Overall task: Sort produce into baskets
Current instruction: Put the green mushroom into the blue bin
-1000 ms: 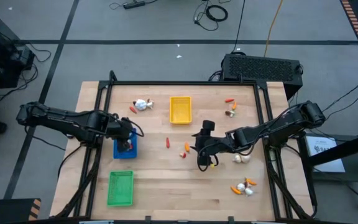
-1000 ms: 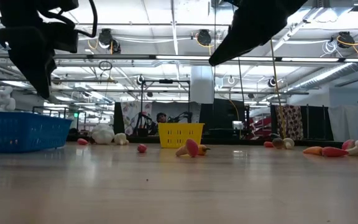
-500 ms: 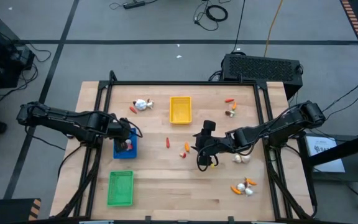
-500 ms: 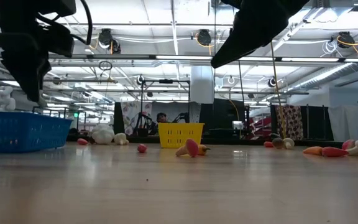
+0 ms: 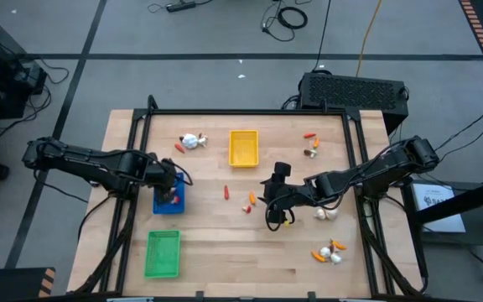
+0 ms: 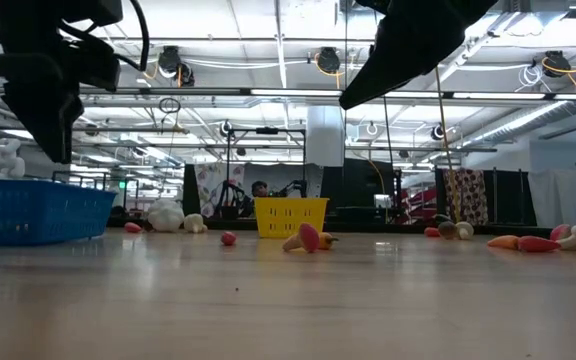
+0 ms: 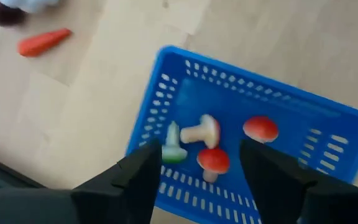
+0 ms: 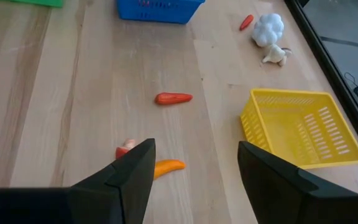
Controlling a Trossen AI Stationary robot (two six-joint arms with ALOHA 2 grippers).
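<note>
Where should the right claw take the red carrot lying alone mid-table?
Grip the red carrot across its thick middle, coming straight down. It lies flat on bare wood, clear of other pieces, so fingers fit either side of its slim body. The right claw is open.

Left gripper fingers have spread apart above blue tray

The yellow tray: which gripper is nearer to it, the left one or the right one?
Right. The right gripper is just below the yellow tray in the high view, toward the table's middle. The left gripper is farther off, over the blue tray.
</note>
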